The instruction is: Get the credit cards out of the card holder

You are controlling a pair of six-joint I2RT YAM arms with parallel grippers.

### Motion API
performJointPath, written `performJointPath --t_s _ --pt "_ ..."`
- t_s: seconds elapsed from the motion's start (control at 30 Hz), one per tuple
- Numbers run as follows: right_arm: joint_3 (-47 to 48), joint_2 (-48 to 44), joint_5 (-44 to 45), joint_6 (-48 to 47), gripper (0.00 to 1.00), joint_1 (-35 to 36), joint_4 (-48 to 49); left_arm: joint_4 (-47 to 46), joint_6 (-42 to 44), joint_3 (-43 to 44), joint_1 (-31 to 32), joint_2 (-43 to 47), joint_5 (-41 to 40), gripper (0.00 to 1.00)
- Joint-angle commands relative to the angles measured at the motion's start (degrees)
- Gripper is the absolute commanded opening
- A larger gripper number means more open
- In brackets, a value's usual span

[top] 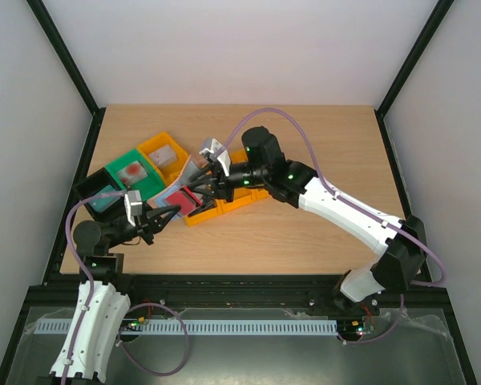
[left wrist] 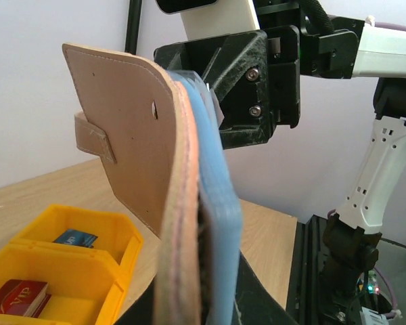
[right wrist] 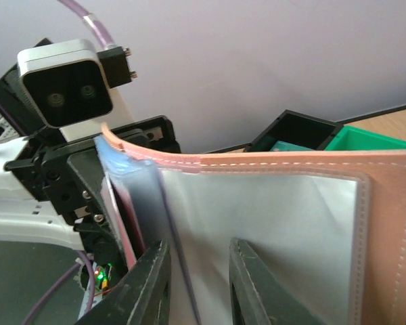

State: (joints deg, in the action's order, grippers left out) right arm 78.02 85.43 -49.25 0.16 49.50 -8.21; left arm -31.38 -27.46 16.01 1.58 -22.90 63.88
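Wooden table (top: 305, 233) inside pale-walled enclosure. Bins clustered left of centre: black bin (top: 84, 184), green bin (top: 148, 186), orange bin (top: 155, 144), more orange bins (top: 228, 207) nearer front. Card holder (top: 179, 192) held up over bins, between both arms. Left gripper (top: 167, 212) reaches in from lower left, tips at holder's near side. Right gripper (top: 202, 186) reaches in from right, at holder's far side. Jaw spacing too small to judge. Purple cable (top: 305, 136) arcs over right arm (top: 345, 208).
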Motion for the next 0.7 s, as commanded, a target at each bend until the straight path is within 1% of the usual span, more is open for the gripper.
performJointPath --t_s 0.0,0.1,0.23,0.4,0.47,0.5,0.57,0.67 --pt "0.4 0.7 -5.9 -3.0 0.26 0.2 -1.4 -3.5 0.7 0.2 0.3 0.6 2.4 0.02" --pt "1.3 0.1 -6.4 -7.6 0.28 0.0 -6.5 -3.2 0.7 0.2 0.3 0.6 2.3 0.02" --pt "0.8 -1.8 -3.9 -8.8 0.28 -1.1 -7.6 -3.2 0.6 0.3 0.3 0.7 2.4 0.02" --pt "1.3 -3.2 -5.1 -12.7 0.3 -1.3 -11.7 -3.3 0.4 0.3 0.3 0.7 2.3 0.02" --pt "1.3 -3.8 -5.9 -14.9 0.33 -1.3 -13.6 -3.3 0.5 0.3 0.3 0.7 2.4 0.02" --pt "1.2 -4.0 -6.6 -15.8 0.36 -1.2 -14.3 -3.3 0.5 0.3 0.3 0.7 2.3 0.02" --pt "0.8 -4.4 -7.9 -15.5 0.44 -1.2 -13.4 -3.4 0.6 0.3 0.2 0.6 2.5 0.02" --pt "-0.2 -4.2 -8.4 -11.3 0.45 -1.2 -8.4 -3.5 0.8 0.2 0.3 0.5 2.5 0.02"
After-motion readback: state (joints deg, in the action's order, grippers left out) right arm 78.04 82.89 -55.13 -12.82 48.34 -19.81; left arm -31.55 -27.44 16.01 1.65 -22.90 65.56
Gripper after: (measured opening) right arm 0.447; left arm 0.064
